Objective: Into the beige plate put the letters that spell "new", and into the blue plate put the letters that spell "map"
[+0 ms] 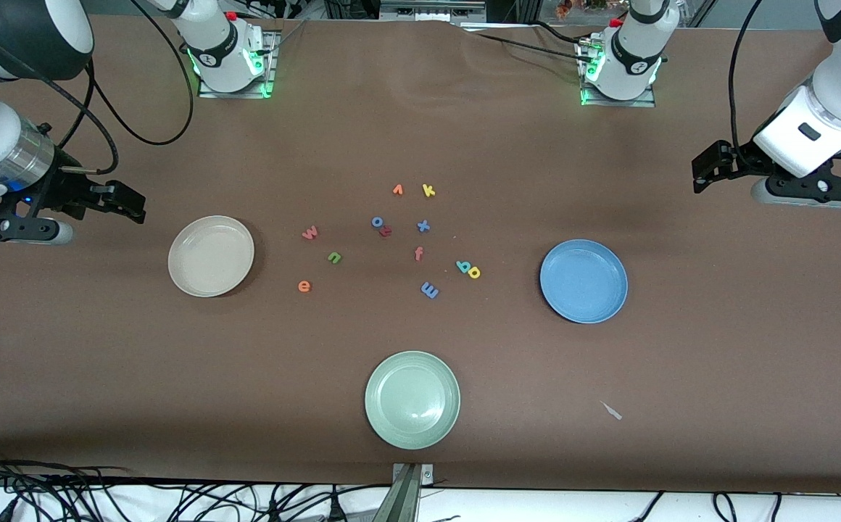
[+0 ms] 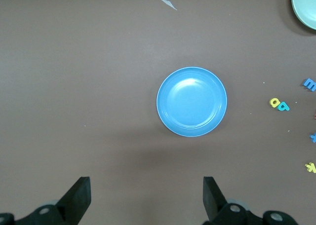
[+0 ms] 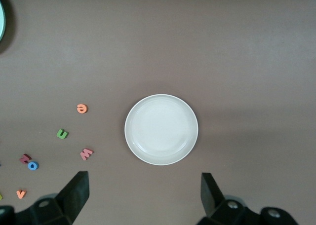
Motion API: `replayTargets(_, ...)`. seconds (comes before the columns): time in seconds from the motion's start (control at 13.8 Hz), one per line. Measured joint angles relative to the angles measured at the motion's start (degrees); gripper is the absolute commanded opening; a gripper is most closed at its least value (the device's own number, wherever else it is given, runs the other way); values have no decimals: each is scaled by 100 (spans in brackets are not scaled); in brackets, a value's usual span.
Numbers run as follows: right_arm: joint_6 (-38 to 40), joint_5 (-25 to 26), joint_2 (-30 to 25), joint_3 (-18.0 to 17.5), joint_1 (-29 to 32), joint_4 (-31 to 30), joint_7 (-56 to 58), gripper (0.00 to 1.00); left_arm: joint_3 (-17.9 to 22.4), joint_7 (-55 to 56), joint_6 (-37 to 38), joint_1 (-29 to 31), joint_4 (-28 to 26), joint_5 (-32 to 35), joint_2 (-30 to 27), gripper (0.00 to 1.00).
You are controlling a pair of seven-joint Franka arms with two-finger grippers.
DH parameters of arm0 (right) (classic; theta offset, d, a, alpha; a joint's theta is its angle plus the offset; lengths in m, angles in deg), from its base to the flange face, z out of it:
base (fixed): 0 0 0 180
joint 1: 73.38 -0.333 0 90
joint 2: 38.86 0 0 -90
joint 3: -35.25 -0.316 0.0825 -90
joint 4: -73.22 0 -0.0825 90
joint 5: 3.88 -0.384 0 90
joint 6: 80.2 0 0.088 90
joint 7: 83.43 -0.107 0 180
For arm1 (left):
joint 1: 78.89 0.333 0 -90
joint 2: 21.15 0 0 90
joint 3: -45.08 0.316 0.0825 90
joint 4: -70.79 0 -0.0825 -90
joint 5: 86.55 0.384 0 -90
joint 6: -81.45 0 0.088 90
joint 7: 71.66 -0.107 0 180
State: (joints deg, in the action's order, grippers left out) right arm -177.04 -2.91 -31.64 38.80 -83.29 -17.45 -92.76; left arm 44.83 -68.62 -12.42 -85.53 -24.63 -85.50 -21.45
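The empty beige plate [image 1: 211, 255] [image 3: 161, 129] lies toward the right arm's end of the table. Beside it, toward the middle, lie the red-pink w [image 1: 309, 233] [image 3: 86, 153], green n [image 1: 334, 257] [image 3: 61, 133] and orange e [image 1: 304, 286] [image 3: 82, 108]. Toward the left arm's end sits the empty blue plate [image 1: 583, 281] [image 2: 192, 101]. Beside it lie the blue m [image 1: 429, 290] [image 2: 310, 84], the yellow a [image 1: 473, 272] [image 2: 274, 102] and, touching it, the teal p [image 1: 462, 266] [image 2: 284, 106]. My right gripper [image 1: 129, 203] [image 3: 144, 193] hangs open and empty over bare table beside the beige plate. My left gripper [image 1: 705, 170] [image 2: 147, 195] hangs open and empty beside the blue plate.
A pale green plate [image 1: 412, 399] lies nearest the front camera. Other letters in the middle: orange v [image 1: 397, 190], yellow k [image 1: 428, 191], blue o [image 1: 377, 222], red z [image 1: 386, 231], blue x [image 1: 423, 226], pink f [image 1: 418, 253]. A small grey scrap [image 1: 612, 411] lies beside the green plate.
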Motion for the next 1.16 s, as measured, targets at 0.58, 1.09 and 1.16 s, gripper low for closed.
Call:
replayTargets(0.58, 3, 0, 2, 3, 3, -1, 0, 100, 0, 0, 68, 0, 0, 0, 0, 100)
replayTargets(1.09, 4, -2, 7, 3, 3, -6, 0, 100, 0, 0, 90, 0, 0, 0, 0, 100)
replayTargets(1.16, 4, -2, 7, 2, 3, -7, 0, 100, 0, 0, 91, 0, 0, 0, 0, 100)
